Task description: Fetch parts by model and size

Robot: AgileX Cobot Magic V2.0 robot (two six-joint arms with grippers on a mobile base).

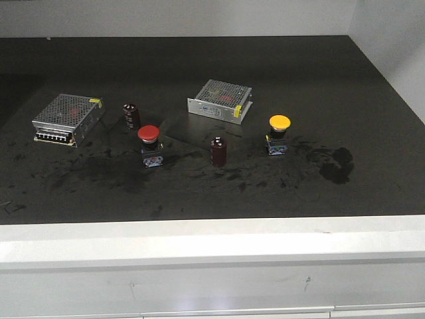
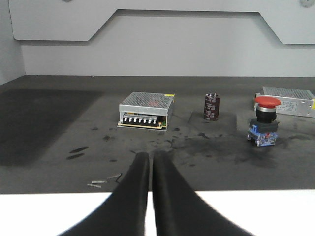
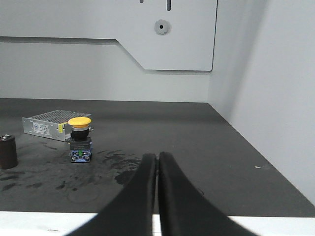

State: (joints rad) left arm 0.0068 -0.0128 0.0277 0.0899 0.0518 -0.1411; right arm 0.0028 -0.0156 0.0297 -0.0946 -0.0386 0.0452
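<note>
A red mushroom-cap push-button switch (image 1: 150, 145) stands upright on the dark mat, left of centre; the left wrist view has the same red switch (image 2: 265, 121) at the right. A yellow-capped switch (image 1: 278, 133) stands to the right; the right wrist view shows this yellow switch (image 3: 79, 139) at the left. My left gripper (image 2: 150, 156) is shut with nothing in it, back over the table's white front edge. The right gripper (image 3: 157, 156) is likewise shut and empty, near the front edge. Neither gripper appears in the front view.
Two silver mesh-covered boxes (image 1: 68, 117) (image 1: 220, 100) lie at the back. Two dark red capacitors (image 1: 131, 115) (image 1: 218, 151) stand on the mat, one between the switches, the other behind and just left of the red switch. A dark smear (image 1: 335, 164) marks the mat at the right. A grey wall (image 3: 275, 88) bounds the right side.
</note>
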